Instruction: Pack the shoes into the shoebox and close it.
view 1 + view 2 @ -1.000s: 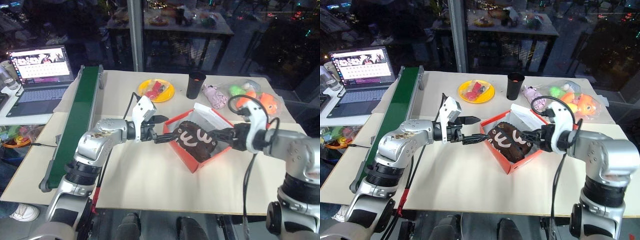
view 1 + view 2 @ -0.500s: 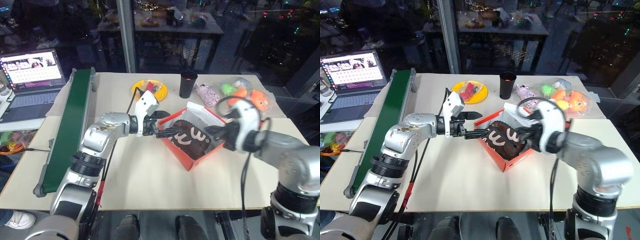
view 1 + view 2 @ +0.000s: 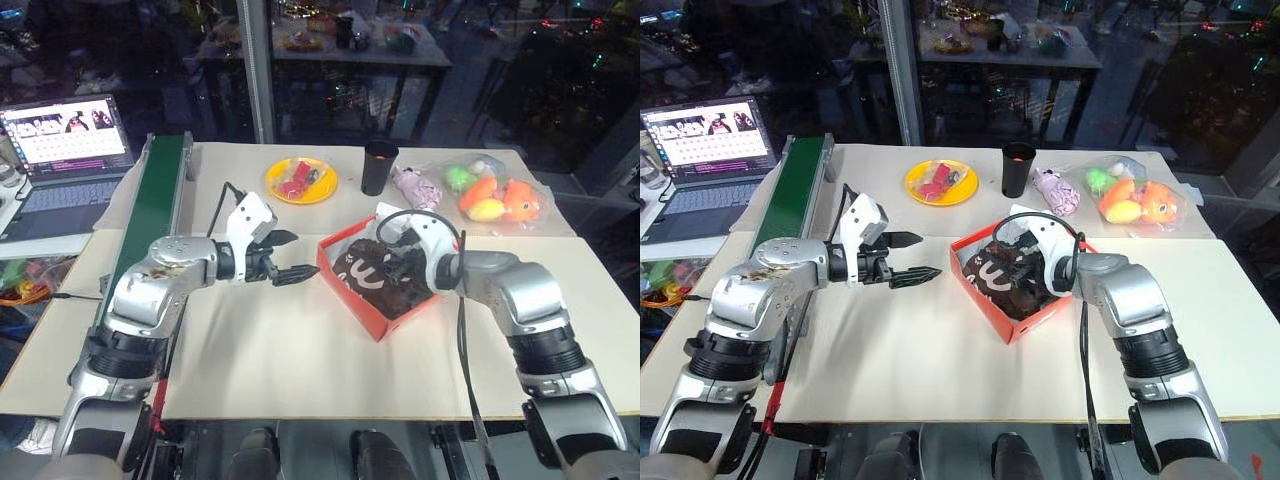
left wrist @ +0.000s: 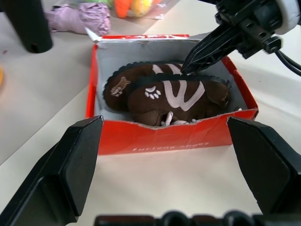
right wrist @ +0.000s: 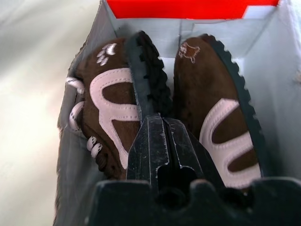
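Note:
The red-orange shoebox (image 3: 347, 292) stands open at the table's middle, its lid mostly hidden behind my right arm. Both dark brown shoes (image 4: 162, 93) with white curved markings lie side by side inside it. My right gripper (image 5: 157, 123) is shut, empty, with its tips pressed into the gap between the two shoes (image 5: 110, 101); the left wrist view shows its tips (image 4: 186, 68) at the far shoe's edge. My left gripper (image 3: 296, 256) hangs open and empty just left of the box, pointing at its near wall (image 4: 164, 137).
At the back of the table are a yellow plate (image 3: 301, 181) with red items, a black cup (image 3: 379, 167), a pink plush toy (image 3: 412, 186) and a bag of orange and green toys (image 3: 495, 196). A green conveyor (image 3: 155, 215) and a laptop (image 3: 65, 140) stand left.
My right gripper has shut and moved down into the box, between the shoes. My left gripper has drawn back to the left, away from the shoe and box, still open.

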### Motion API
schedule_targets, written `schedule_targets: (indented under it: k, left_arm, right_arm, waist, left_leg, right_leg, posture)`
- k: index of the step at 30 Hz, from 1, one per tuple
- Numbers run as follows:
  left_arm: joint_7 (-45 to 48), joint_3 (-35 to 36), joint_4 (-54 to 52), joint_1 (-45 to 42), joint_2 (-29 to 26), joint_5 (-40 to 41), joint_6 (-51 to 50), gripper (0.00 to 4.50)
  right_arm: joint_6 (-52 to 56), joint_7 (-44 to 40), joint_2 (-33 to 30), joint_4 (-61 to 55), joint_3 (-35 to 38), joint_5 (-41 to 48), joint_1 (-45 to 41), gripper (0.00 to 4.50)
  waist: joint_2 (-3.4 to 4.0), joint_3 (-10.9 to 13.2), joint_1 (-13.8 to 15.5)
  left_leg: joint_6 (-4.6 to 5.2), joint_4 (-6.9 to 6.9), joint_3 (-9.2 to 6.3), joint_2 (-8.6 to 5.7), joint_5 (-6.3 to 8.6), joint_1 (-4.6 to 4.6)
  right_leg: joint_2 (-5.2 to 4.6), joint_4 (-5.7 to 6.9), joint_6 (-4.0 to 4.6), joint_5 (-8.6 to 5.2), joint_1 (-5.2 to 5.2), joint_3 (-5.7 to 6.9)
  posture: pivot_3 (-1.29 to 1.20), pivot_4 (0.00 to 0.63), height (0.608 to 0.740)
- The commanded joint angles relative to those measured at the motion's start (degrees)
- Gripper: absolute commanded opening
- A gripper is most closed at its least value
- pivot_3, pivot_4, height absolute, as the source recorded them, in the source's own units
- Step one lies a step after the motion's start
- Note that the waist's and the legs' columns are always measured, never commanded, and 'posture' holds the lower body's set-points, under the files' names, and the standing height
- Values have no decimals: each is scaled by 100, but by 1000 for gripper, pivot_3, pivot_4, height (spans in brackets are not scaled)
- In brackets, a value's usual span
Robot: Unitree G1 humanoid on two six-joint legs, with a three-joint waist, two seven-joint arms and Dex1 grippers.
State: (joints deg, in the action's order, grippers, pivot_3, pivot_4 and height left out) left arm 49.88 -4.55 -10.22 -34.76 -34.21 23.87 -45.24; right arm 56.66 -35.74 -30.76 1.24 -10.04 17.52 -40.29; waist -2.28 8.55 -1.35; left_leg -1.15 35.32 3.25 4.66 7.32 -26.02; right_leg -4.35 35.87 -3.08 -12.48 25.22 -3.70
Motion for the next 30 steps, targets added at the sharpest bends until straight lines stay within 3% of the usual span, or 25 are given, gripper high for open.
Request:
schedule_targets:
  k: [1,8,14,19,25,28,30]
  left_arm:
    - [-204,277,-457,98,-84,149,-163,4500]
    - [-445,482,-794,351,-177,277,-412,4500]
    - [-568,468,-946,462,-187,369,-464,4500]
    - [-497,375,-904,425,-209,430,-439,4500]
    - [2,81,-466,133,-283,353,-180,4500]
    - [210,-192,-71,-141,-196,190,72,4500]
    - [314,-292,118,-264,-157,144,196,4500]
  right_arm:
    - [-513,-222,162,521,-288,-243,-242,34]
    - [-850,-425,63,889,-286,-537,-777,34]
    - [-388,-664,-170,325,-206,-426,-1113,34]
    - [518,-586,-414,-457,597,50,-961,34]
    - [1880,-738,-1608,-2069,1990,698,546,34]
    - [1568,-410,-1807,-2667,2711,405,2005,34]
    - [1097,-157,-1641,-2904,2770,237,2663,34]
  waist:
    - [-1,0,-3]
    - [-2,3,27]
    - [-4,9,42]
    - [-6,10,64]
    - [-12,12,215]
    - [-17,12,217]
    - [-17,12,200]
  left_leg:
    - [0,0,0,0,0,1]
    - [0,0,1,2,0,2]
    - [0,-1,1,3,0,1]
    - [-1,-6,1,3,0,-3]
    - [-1,-2,2,-3,1,-14]
    - [0,0,-1,-5,2,-14]
    - [0,2,-3,-5,2,-9]
  right_leg:
    - [1,0,0,0,0,0]
    - [2,5,0,7,1,0]
    - [3,7,13,8,5,0]
    - [3,7,18,13,8,1]
    - [-8,-5,30,9,6,8]
    - [-7,-7,21,3,3,6]
    - [-7,-6,9,-5,-1,6]
  posture:
    - [0,150,736]
    - [0,150,736]
    - [0,150,736]
    - [0,150,736]
    - [0,150,736]
    - [0,150,736]
    - [0,150,736]
